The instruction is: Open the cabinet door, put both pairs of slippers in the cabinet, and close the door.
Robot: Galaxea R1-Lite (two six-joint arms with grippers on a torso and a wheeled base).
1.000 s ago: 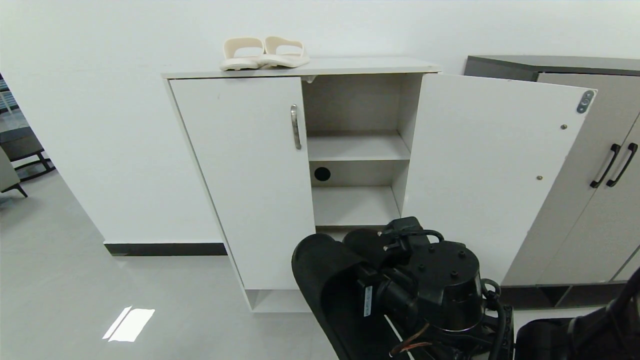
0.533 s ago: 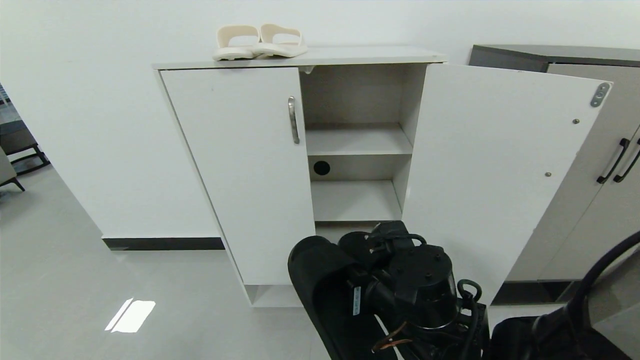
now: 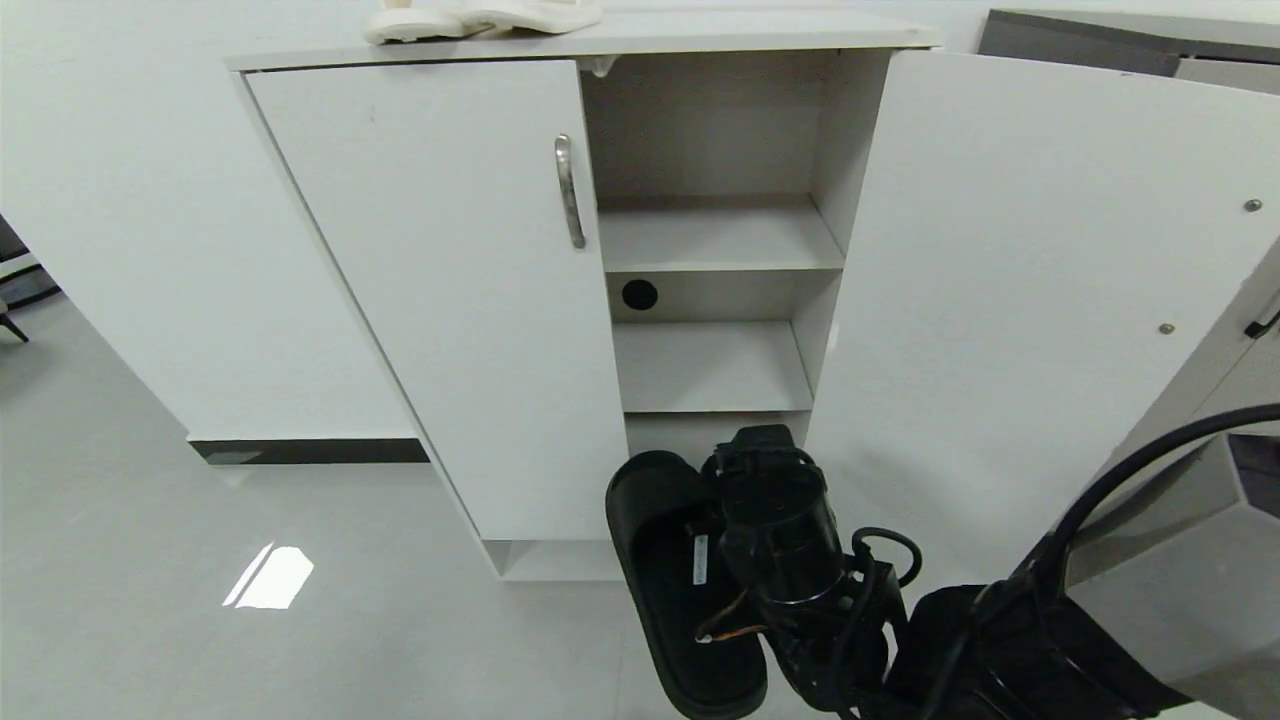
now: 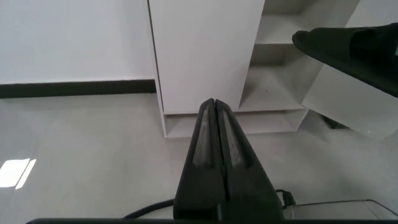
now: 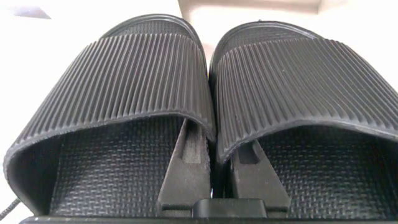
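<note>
- Both black slippers (image 3: 680, 590) are clenched by their touching inner walls in the right gripper (image 5: 214, 165), one finger inside each.
- Within the last second the whole head view closed in on the cabinet (image 3: 430, 300), so the camera moved.
- Its open bay is now just ahead of the gripper, the bare lower shelf (image 3: 710, 365) slightly above; placing looks next.
- The cream pair (image 3: 480, 15) waits high above.
- The left gripper (image 4: 214, 124) is pressed closed and empty.

White wall (image 3: 100, 150) ahead of me, dark skirting (image 3: 310, 451) along its foot. Glossy grey floor (image 3: 120, 640) catches a bright light patch (image 3: 268, 577).
</note>
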